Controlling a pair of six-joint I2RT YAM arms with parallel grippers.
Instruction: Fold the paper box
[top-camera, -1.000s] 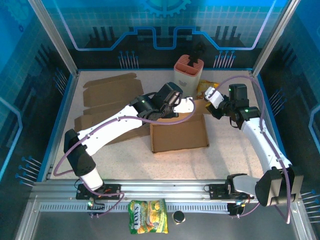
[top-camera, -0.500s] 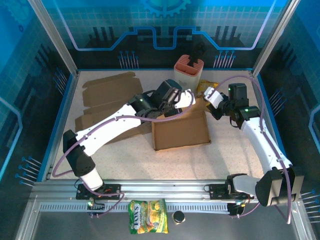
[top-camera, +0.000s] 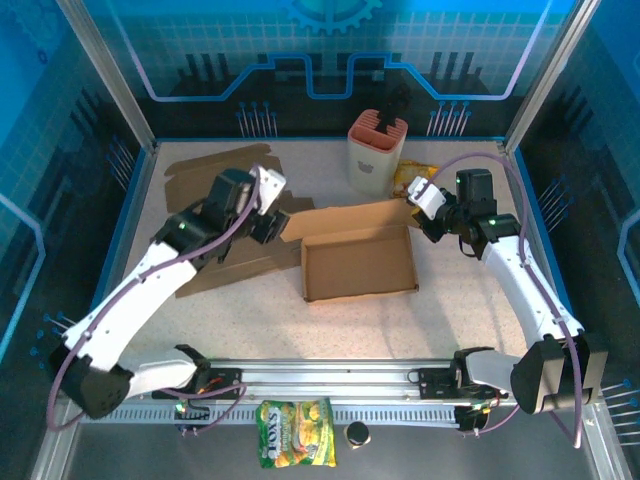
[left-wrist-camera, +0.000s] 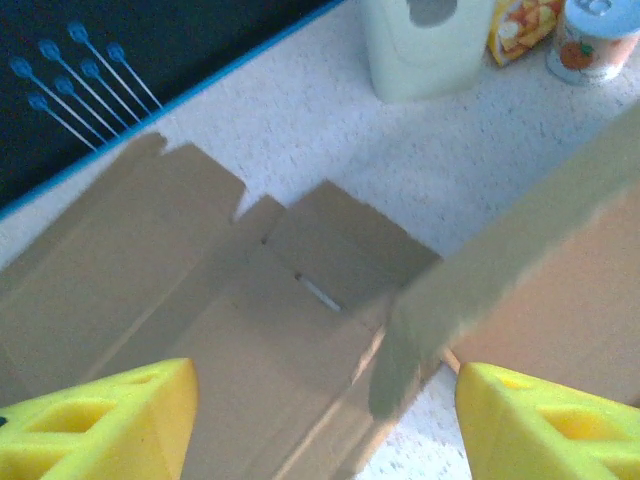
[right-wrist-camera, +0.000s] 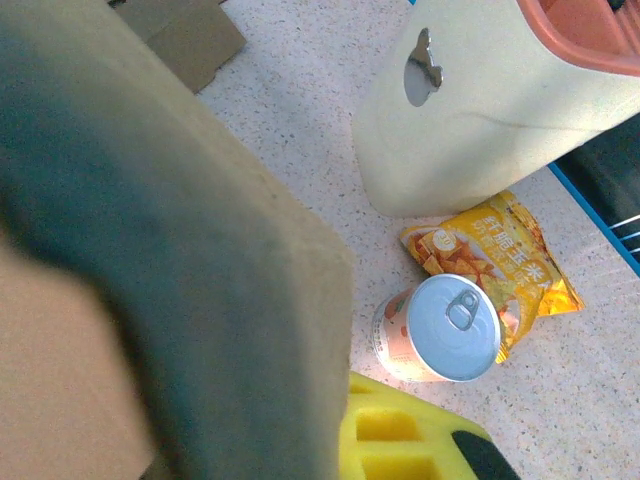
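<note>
The brown paper box lies open-topped mid-table, its rear flap standing up. My left gripper hangs open to the left of the box, clear of it. In the left wrist view its yellow fingers stand wide apart over flat cardboard, with the box's flap edge slanting in from the right. My right gripper is shut on the box's far right corner. In the right wrist view that flap presses against a yellow finger.
Flat cardboard sheets lie at the left under my left arm. A pink-and-white holder, a can and a yellow snack bag stand behind the box's right corner. A chips bag lies at the front rail.
My left gripper has opened, let go of the box's rear flap and swung back to the left. My right gripper has stayed on the box's corner.
</note>
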